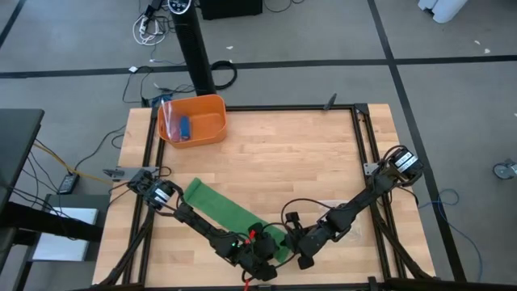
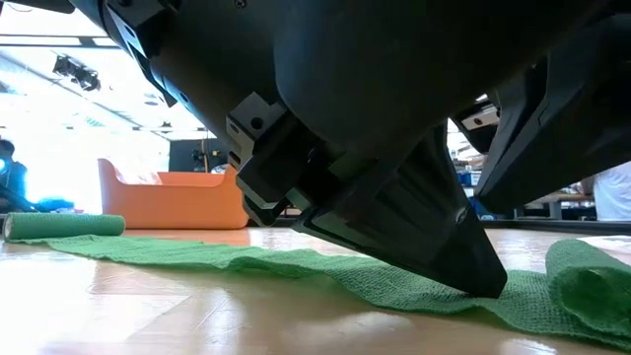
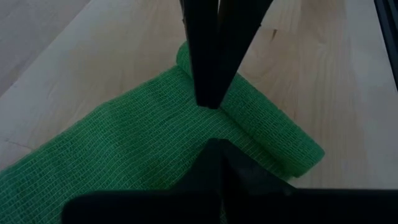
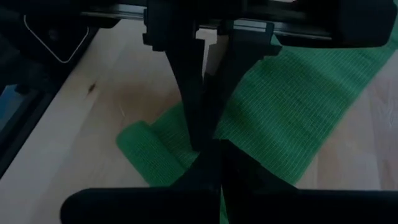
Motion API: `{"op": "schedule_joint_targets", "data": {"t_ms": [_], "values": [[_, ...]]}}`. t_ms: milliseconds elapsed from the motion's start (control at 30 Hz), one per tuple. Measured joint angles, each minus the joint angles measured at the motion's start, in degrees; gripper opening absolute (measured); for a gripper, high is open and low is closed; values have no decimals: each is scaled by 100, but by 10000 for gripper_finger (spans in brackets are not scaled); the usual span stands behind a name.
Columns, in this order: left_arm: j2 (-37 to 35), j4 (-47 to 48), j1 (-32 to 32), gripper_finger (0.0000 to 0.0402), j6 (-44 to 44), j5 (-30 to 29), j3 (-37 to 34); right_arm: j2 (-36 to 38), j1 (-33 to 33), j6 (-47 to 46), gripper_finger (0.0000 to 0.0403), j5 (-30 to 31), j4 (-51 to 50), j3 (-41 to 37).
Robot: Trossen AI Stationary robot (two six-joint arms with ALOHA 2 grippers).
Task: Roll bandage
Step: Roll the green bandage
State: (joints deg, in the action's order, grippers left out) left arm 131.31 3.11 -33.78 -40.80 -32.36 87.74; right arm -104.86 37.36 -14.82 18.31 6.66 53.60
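The bright green bandage lies flat, slanting across the wooden table from its far end toward the near edge. Its near end is wound into a small roll, which also shows in the low view and the right wrist view. My left gripper is shut, with its tips on the strip beside the roll. My right gripper is shut and comes at the roll from the other side. The two sets of tips almost meet. My left gripper presses its shut fingertips on the flat strip just before the roll. It comes slanting down from the table's left. The low view shows a dark tip standing on the fabric, and the strip lies flat under it. I cannot tell whether any fabric is caught between the fingers. My right gripper holds its shut fingertips in the air above the crease where the roll meets the strip. It comes slanting down from the table's right. Its tip also shows in the left wrist view. The roll lies on the table.
An orange bin stands at the far left and holds a clear bag and a small blue item. Dark frame rails run along the table's edges. Bare wood lies across the middle and far right of the table.
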Motion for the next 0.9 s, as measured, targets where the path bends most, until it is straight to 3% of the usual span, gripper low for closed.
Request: {"op": "schedule_joint_targets", "data": {"t_ms": [600, 900], "values": [[0, -2, 2, 0, -1, 1, 0, 0, 24, 3, 1, -626, -143, -203], [0, -2, 3, 0, 0, 0, 0, 0, 396, -314, 1, -757, -527, -203]]}}
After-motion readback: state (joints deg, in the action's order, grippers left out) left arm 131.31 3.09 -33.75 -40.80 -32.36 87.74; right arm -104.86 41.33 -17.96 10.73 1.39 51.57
